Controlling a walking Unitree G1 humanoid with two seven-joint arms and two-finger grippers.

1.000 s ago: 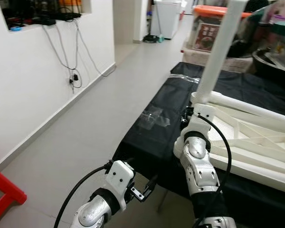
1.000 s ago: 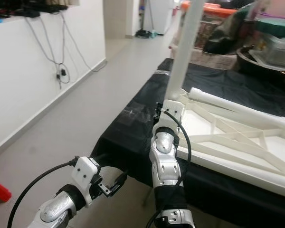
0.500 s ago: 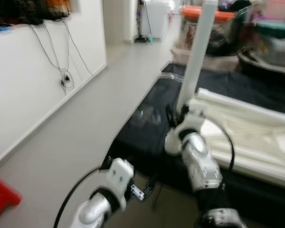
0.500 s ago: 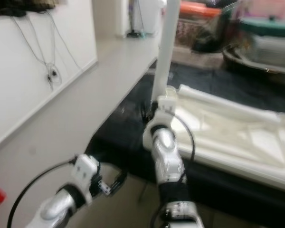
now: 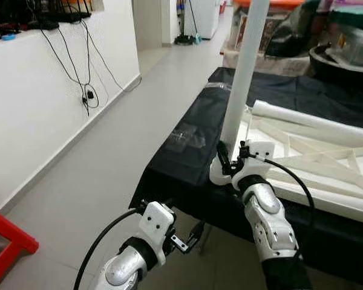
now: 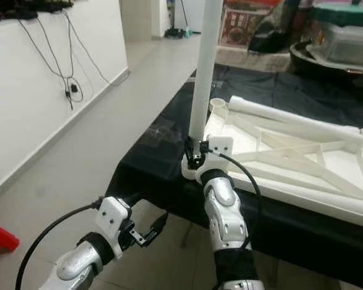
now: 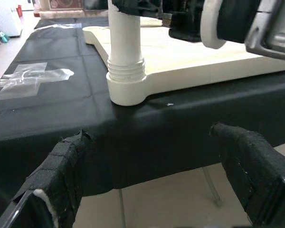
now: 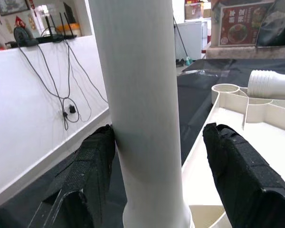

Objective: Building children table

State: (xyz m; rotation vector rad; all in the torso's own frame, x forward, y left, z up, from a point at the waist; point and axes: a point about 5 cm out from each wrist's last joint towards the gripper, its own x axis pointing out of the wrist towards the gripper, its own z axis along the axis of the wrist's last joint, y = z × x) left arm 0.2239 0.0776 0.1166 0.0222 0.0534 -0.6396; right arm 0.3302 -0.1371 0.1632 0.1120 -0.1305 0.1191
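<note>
Although the floor (image 5: 109, 145) takes up much of the head views, the work is done on a bench draped in black cloth (image 5: 187, 151). An upturned white tabletop (image 6: 302, 163) is laid on that cloth so its ribbed underside and corner sockets face up; its near left corner sits at the bench's near edge. A leg (image 6: 204, 66) is stood upright in that corner socket (image 7: 127, 90), threads partly exposed, so it is judged not fully screwed home. A second leg (image 6: 290, 119) is laid along the tabletop's far edge, presumably waiting its turn.

The right gripper (image 6: 195, 156) is placed at the upright leg's base, one finger touching the leg, the other apart from it, so the jaws are released, likely between turns. The left gripper (image 7: 156, 161) is held just off the bench's near edge, jaws spread and empty. The leg's top and the tabletop's right end are cut off, and a taped patch (image 7: 33, 78) on the cloth is unclear in purpose.
</note>
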